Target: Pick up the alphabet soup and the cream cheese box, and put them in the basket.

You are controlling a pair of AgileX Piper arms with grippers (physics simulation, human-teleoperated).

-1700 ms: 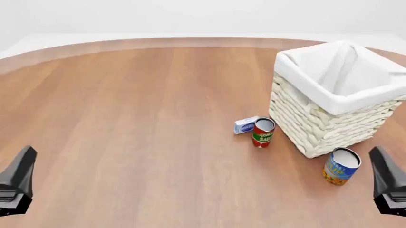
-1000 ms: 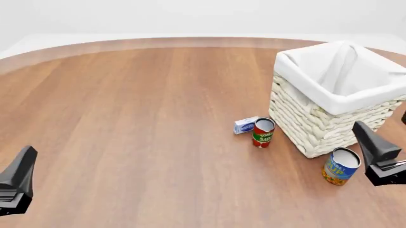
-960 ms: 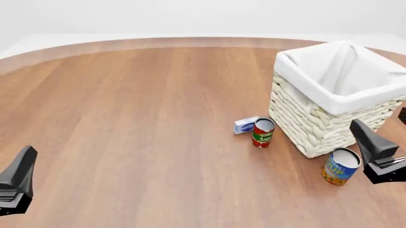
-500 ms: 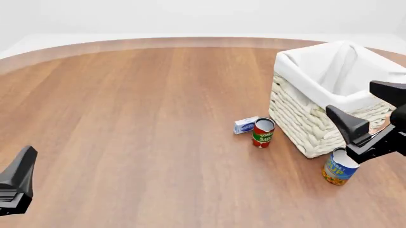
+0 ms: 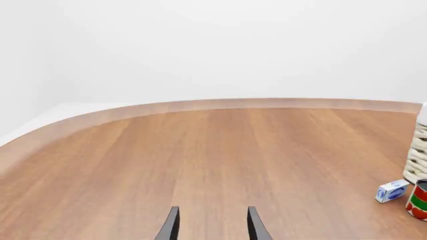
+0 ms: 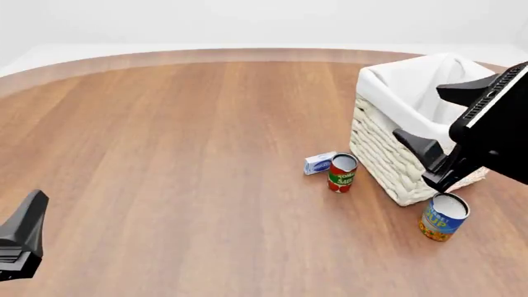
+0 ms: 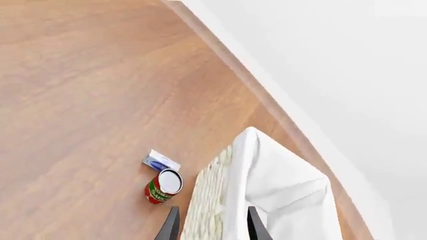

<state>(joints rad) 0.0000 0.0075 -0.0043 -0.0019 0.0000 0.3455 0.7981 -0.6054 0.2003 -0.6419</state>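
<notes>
The alphabet soup (image 6: pixel 444 216), a blue and yellow-orange can with a silver-white top, stands upright just in front of the basket's near corner. The cream cheese box (image 6: pixel 318 163) lies left of the basket (image 6: pixel 386 154), touching or almost touching a red-and-green can. My right gripper (image 6: pixel 417 111) hovers open above the soup can, in front of the basket's near wall, holding nothing. Its wrist view shows the basket (image 7: pixel 267 190) and the cream cheese box (image 7: pixel 160 162), but not the soup. My left gripper (image 6: pixel 33 204) rests open at the near left, far from everything; its fingers (image 5: pixel 171 226) are empty.
The slimmer red-and-green can (image 6: pixel 342 172) stands upright between the cream cheese box and the basket; it also shows as the red can (image 7: pixel 163 186) in the right wrist view. The round wooden table (image 6: pixel 182 136) stretches wide to the left.
My right gripper has risen from the table's near right edge and swung up and left, tilting over the soup can beside the basket. The left gripper and all objects have stayed put.
</notes>
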